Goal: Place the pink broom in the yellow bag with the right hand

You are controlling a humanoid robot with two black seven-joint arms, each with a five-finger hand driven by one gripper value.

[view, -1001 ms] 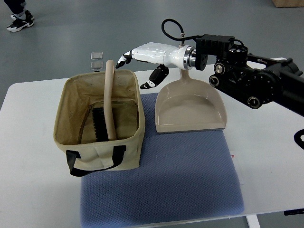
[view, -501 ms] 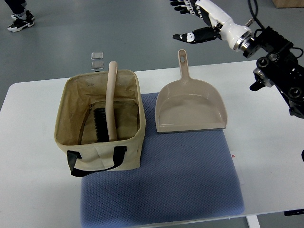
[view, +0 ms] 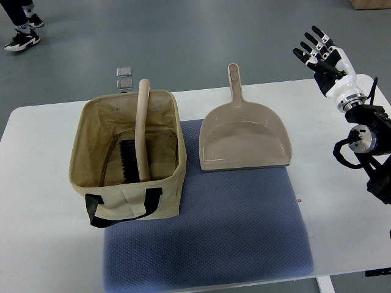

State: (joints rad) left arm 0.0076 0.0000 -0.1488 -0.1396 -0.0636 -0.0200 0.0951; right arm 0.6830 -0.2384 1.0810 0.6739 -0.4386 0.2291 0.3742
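Note:
The pink broom (view: 142, 128) stands inside the yellow bag (view: 125, 194), its dark bristles down on the bag floor and its long handle leaning out over the far rim. The bag sits open at the left of the blue mat (view: 214, 232), black strap hanging at its front. My right hand (view: 319, 52) is far off at the upper right, above the table's far right edge, fingers spread and holding nothing. Its dark arm (view: 366, 146) comes in from the right edge. The left arm does not show.
A tan dustpan (view: 244, 137) lies on the mat right of the bag, handle pointing away. The white table (view: 36, 183) carries it all. A person's shoes (view: 21, 33) stand on the grey floor at top left, near two small floor plates (view: 124, 76).
The right hand has drawn away from the broom handle, swinging up and right to the far right side. The broom stays leaning in the bag.

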